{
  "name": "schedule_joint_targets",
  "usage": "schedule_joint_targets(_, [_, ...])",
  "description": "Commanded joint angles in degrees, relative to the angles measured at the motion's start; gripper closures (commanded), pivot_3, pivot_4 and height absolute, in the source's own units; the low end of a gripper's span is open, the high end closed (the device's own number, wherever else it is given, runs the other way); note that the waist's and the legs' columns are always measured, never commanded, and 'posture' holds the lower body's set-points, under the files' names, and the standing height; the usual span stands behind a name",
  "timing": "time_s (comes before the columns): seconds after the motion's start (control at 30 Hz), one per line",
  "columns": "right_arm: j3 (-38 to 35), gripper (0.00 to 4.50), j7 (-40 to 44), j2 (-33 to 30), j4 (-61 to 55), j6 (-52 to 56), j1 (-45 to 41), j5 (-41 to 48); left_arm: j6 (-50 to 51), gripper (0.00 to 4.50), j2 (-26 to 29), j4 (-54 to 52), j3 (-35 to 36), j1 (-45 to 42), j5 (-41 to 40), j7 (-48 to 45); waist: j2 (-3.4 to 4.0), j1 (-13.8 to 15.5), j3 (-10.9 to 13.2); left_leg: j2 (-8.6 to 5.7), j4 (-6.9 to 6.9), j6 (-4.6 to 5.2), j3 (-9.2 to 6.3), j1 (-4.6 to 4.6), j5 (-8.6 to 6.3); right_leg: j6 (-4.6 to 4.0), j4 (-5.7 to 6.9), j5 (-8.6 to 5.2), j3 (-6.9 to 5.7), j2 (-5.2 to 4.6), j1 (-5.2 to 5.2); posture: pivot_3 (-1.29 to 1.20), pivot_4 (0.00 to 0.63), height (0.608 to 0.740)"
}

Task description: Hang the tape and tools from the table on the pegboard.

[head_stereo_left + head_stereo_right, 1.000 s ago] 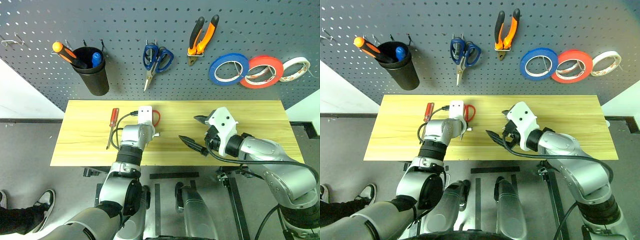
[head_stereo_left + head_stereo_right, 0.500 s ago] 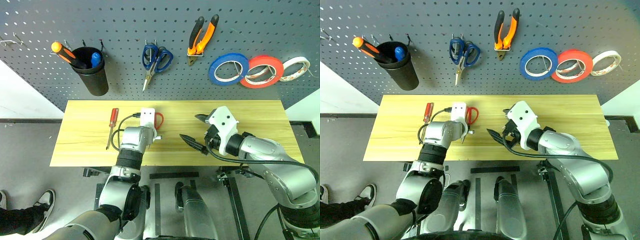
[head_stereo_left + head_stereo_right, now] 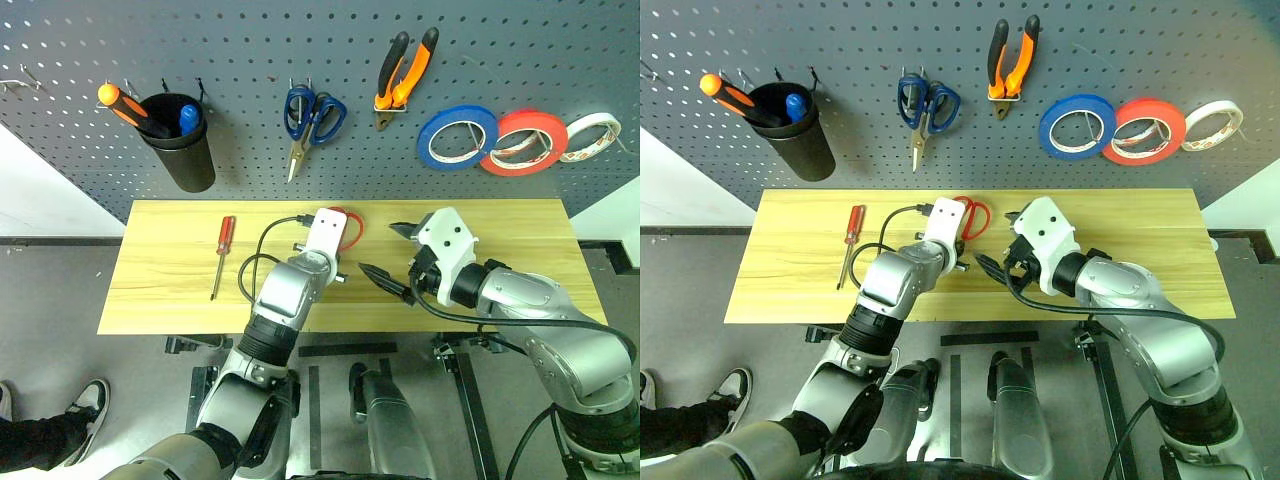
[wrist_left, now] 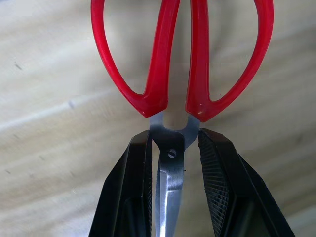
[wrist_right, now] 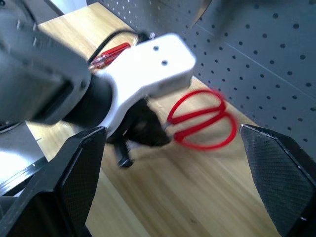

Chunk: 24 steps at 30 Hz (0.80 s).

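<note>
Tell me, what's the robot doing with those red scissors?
The robot is tidying tools onto the pegboard. Its left claw is shut on the red scissors, gripping them at the blades near the pivot, above the table. The right claw waits open beside it, holding nothing. The pliers and the blue tape already hang on the board, so the scissors and the red screwdriver are what's left.

From my remote station: the red-handled scissors [image 4: 180,69] show glossy, smooth plastic loops and bright polished metal blades, pinched by my left hand [image 4: 173,163], whose fingers [image 4: 217,177] carry matt black, finely ribbed pads. The counter [image 3: 170,270] is light planked wood, faintly scuffed, satin in finish. Behind it the pegboard [image 3: 240,60] looks like matt blue-grey painted sheet. The blue tape [image 3: 458,137] has a slight sheen.
</note>
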Motion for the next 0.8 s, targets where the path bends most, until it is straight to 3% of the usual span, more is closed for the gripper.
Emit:
schedule_joint_targets(0.03, [-0.95, 0.0, 0.34, 0.34, -1.12, -1.67, -0.92, -0.02, -3.55, 3.49, 1.15, -5.06, -4.55, 0.33, 1.95, -2.29, 0.0, 0.01, 0.0, 0.0, 0.0, 0.0, 0.0, 0.0, 0.0, 0.0, 0.0, 0.0, 0.0, 0.0, 0.0, 0.08, 0.314, 0.74])
schedule_joint_targets(0.3, [-5.69, 0.0, 3.42, -0.31, -1.69, -5.0, 1.8, 1.85, -21.81, 3.49, 10.03, -12.01, -14.22, 5.76, 9.06, -6.99, 0.06, 0.01, -0.04, 0.0, -0.05, 0.01, -0.02, -0.02, 0.0, -0.01, -0.14, 0.01, 0.03, -0.02, 0.02, 0.09, 0.292, 0.74])
schedule_joint_targets(0.8, [-15.07, 0.0, 8.8, -2.52, -0.71, -11.82, 7.8, 4.38, -58.21, 3.49, 20.6, -14.95, -14.52, 17.82, 23.56, -1.11, 0.22, 0.06, -0.21, 0.0, -0.01, 0.07, -0.01, -0.03, -0.03, 0.01, -0.19, 0.04, 0.03, -0.05, 0.08, 0.08, 0.255, 0.74])
